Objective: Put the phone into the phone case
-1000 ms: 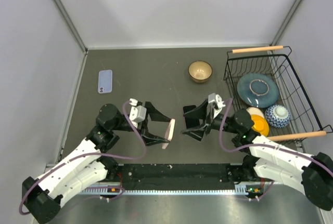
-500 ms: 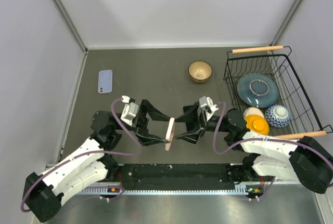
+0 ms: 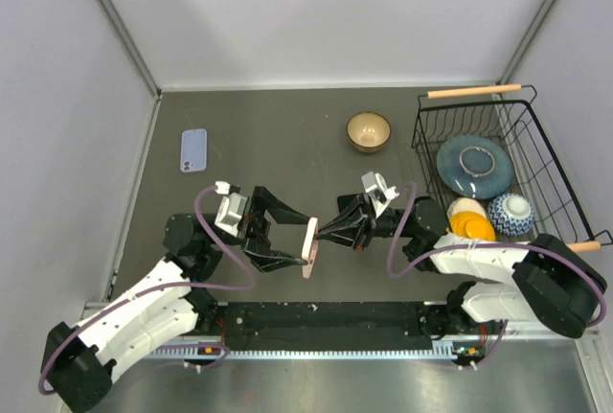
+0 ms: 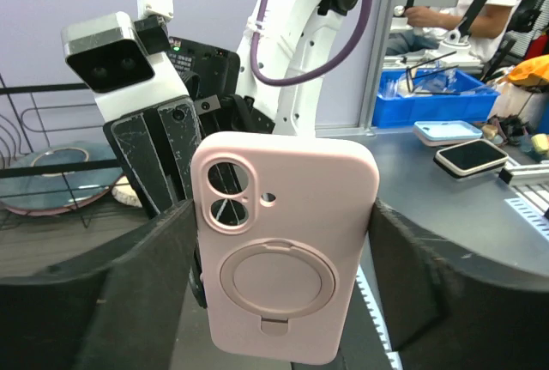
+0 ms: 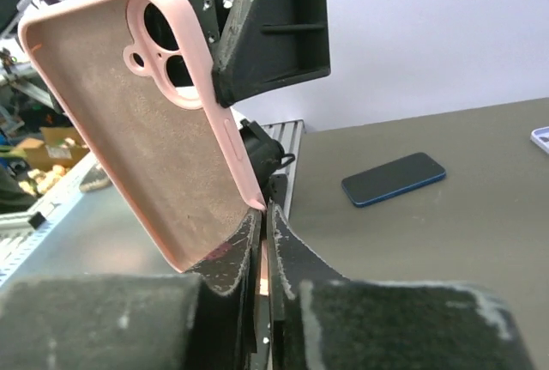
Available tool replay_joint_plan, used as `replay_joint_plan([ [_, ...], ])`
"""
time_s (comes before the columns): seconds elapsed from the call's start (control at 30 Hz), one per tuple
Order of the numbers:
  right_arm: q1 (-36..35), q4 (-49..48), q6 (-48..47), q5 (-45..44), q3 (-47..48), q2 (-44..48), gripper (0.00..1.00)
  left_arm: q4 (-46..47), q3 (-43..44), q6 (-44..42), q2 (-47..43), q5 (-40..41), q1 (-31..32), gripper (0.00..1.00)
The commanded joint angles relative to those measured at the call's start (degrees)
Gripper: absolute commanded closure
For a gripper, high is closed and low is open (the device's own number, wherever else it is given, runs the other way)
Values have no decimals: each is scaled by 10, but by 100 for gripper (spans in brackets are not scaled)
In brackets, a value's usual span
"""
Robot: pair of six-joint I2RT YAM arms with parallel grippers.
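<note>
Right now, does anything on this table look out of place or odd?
Nothing is spilled or broken. One oddity: the pink case is held up off the table, the left gripper clamping its sides and the right gripper pinching one edge, while the phone lies alone at the far left.

The pink phone case [image 4: 283, 254], empty, with a camera cut-out and a round ring on its back, stands upright on its edge above the near middle of the table [image 3: 287, 135], well apart from the blue phone [image 3: 193, 149], which lies flat near the table's far-left side.
</note>
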State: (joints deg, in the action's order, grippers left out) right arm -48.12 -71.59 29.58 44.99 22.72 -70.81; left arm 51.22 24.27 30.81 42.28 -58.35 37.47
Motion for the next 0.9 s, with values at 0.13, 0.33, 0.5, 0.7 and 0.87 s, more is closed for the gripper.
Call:
replay_joint_plan([
  [0.13, -7, 193, 6, -47, 35, 59, 100, -269, 76, -136, -46, 52, -1, 1],
  [0.33, -7, 449, -1, -186, 68, 109, 100, -590, 191, -256, -47, 283, -1, 1],
  [0.5, -7, 628, 39, -372, 95, 93, 100, -641, 194, -265, -65, 528, -1, 1],
  [0.7, -29, 798, 116, -478, 197, -41, 100, -691, 208, -233, -72, 799, -1, 1],
  [0.87, -54, 824, 188, -530, 220, -106, 100, -716, 206, -239, -64, 905, -1, 1],
])
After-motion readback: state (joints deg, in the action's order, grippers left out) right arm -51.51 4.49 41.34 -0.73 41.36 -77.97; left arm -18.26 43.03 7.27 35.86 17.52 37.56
